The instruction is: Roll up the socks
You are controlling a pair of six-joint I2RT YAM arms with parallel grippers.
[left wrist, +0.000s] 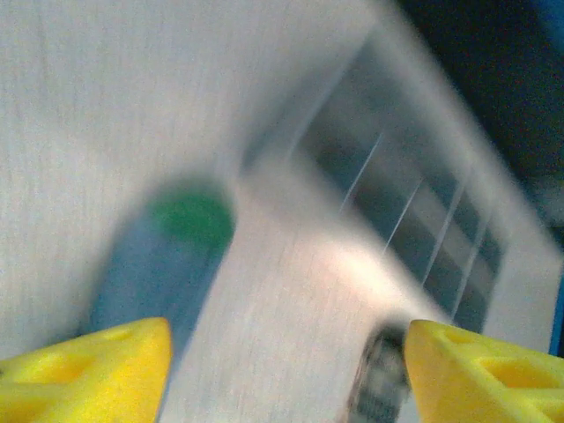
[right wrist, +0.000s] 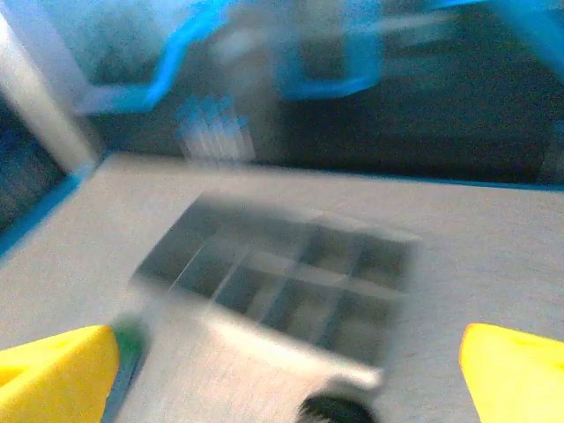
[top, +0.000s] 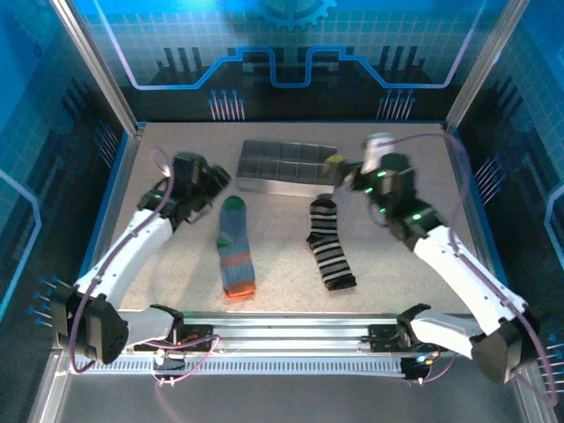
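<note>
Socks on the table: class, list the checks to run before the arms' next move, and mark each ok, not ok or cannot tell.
1. Grey-blue sock lies flat, unrolled: ok.
2. Striped sock lies flat, apart from it: ok.
3. Left gripper open and empty: ok.
4. Right gripper open and empty: ok.
5. Tray clear of both socks: cannot tell, the cuffs lie close to it.
6. Wrist views sharp enough to aim by: not ok, both blurred.

Top view high behind, looking down, wrist views low, close, both sharing tray [right wrist: 304, 269]
</note>
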